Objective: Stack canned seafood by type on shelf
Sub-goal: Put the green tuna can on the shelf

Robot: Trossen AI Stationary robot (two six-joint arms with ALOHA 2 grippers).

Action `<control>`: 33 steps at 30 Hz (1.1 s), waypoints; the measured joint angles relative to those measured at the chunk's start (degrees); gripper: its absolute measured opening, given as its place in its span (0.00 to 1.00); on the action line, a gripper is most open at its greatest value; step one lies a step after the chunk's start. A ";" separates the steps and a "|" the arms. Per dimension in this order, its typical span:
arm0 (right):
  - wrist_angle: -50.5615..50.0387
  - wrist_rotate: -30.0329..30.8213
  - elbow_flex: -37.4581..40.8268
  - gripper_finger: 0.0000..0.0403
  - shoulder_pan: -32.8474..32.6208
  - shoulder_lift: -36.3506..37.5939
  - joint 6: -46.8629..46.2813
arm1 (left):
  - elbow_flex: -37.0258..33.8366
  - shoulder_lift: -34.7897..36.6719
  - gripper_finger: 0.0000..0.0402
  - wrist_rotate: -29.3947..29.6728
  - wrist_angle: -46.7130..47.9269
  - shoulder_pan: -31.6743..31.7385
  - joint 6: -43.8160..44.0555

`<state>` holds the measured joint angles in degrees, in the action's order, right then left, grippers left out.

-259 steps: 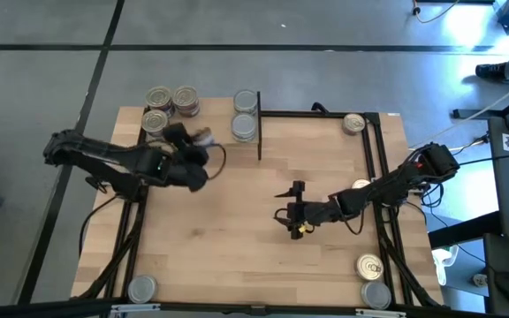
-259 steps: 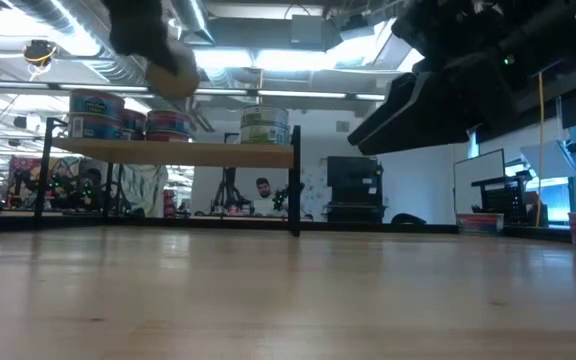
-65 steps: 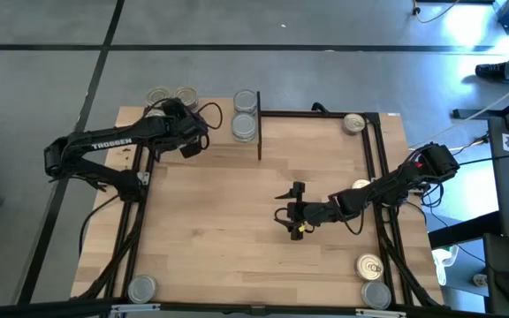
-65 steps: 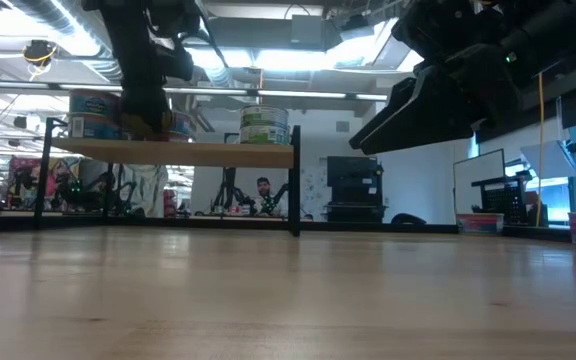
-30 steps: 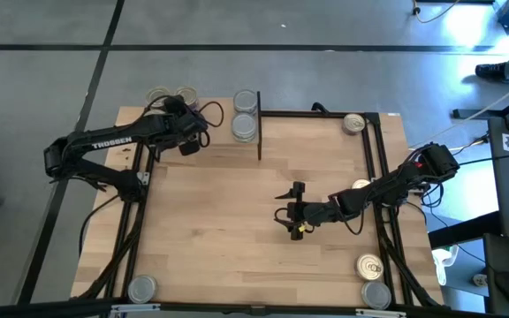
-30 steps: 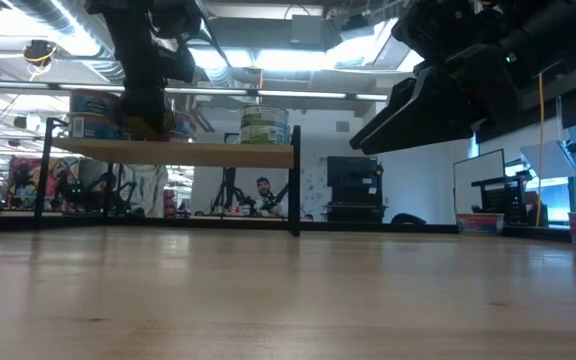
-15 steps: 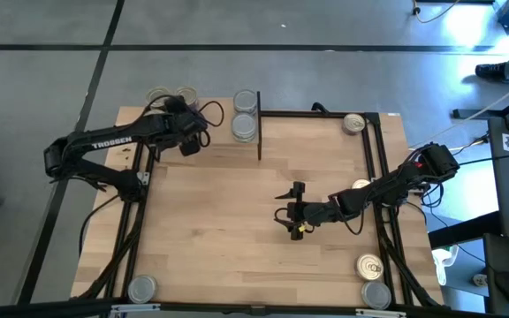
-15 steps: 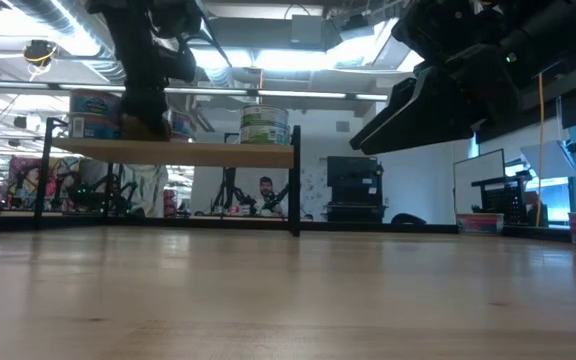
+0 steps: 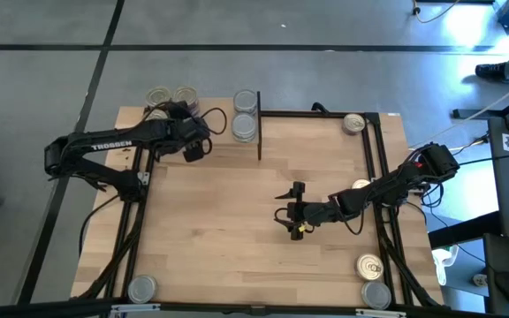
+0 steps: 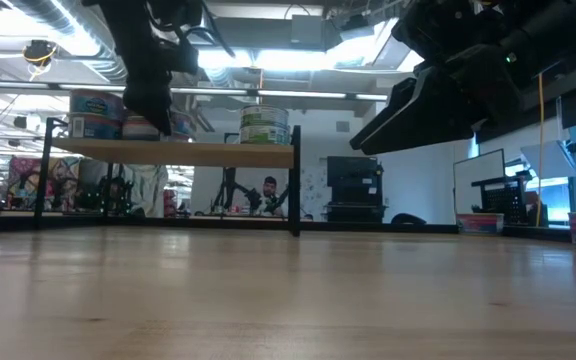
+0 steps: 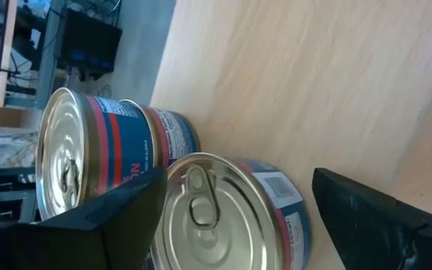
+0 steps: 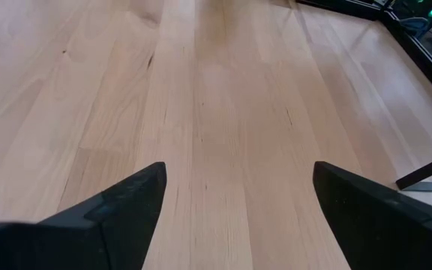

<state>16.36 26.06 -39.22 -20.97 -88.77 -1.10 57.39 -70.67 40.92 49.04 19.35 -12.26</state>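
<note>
Tins (image 9: 246,115) already crowd our shelf (image 10: 178,153), yet five wait on the bench (image 9: 237,221), our left pincer (image 9: 193,146) and right pincer (image 9: 292,212) both agape, empty.

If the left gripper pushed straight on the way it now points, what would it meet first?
Most likely the nearer pull-tab tin, which sits between the open fingers of the left gripper on the shelf. A second blue-labelled tin stands just beyond it; depth is hard to judge.

High view: the dark left arm (image 9: 113,146) hides part of the round blue-and-red labelled tins (image 9: 170,95) on the low light-wood shelf (image 9: 219,132). Left wrist view: the nearest pull-tab tin (image 11: 223,214) is cut off by the picture's edge.
</note>
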 joint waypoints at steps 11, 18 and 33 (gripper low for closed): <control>0.00 0.00 0.01 0.83 0.00 0.00 0.01 | 0.81 0.13 0.82 -0.10 -0.84 -5.67 3.91; 0.04 -0.02 0.00 0.83 0.00 0.00 -0.12 | 0.81 0.13 0.83 -1.07 -0.02 -9.94 15.54; 1.01 -0.36 0.00 0.83 -0.05 0.02 2.91 | 0.85 0.13 0.83 -15.89 0.02 -27.28 36.42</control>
<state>17.37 25.70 -39.22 -21.02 -88.75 1.80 58.24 -70.54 25.02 49.06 -7.93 24.16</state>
